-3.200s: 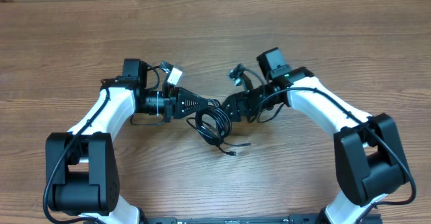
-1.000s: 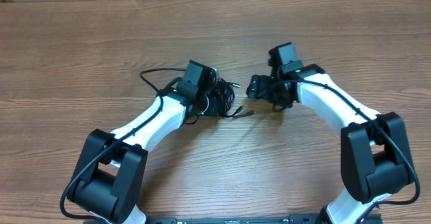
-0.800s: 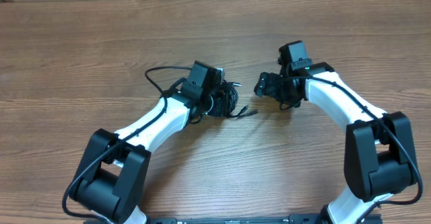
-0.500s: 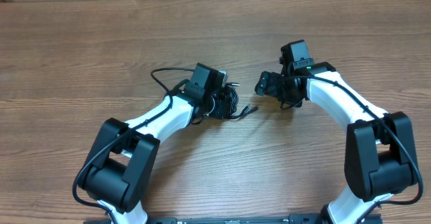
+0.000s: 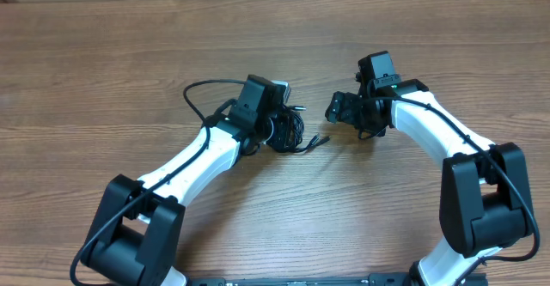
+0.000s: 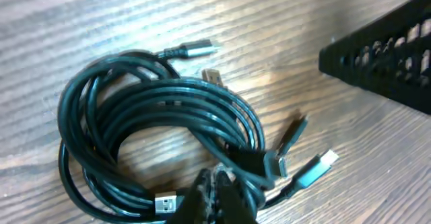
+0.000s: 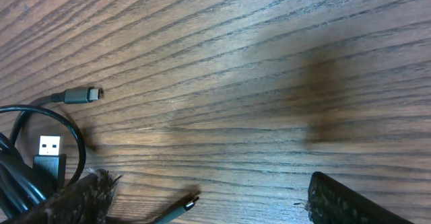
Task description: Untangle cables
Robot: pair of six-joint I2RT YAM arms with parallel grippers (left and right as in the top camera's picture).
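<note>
I'm reading the cables [image 5: 290, 131] coiled mid-counter under my left gripper [image 6: 217, 194], which is sitting narrow and seemingly pinching a strand. My right gripper [image 5: 333, 108] is hanging wide open just to their right, with loose plug ends pointing toward it.

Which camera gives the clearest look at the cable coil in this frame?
Left wrist: the cable coil fills the picture, its loops and several plug ends distinct. Overhead shows only a small dark bunch beside the left arm. Right wrist catches just its edge and a few plugs.
</note>
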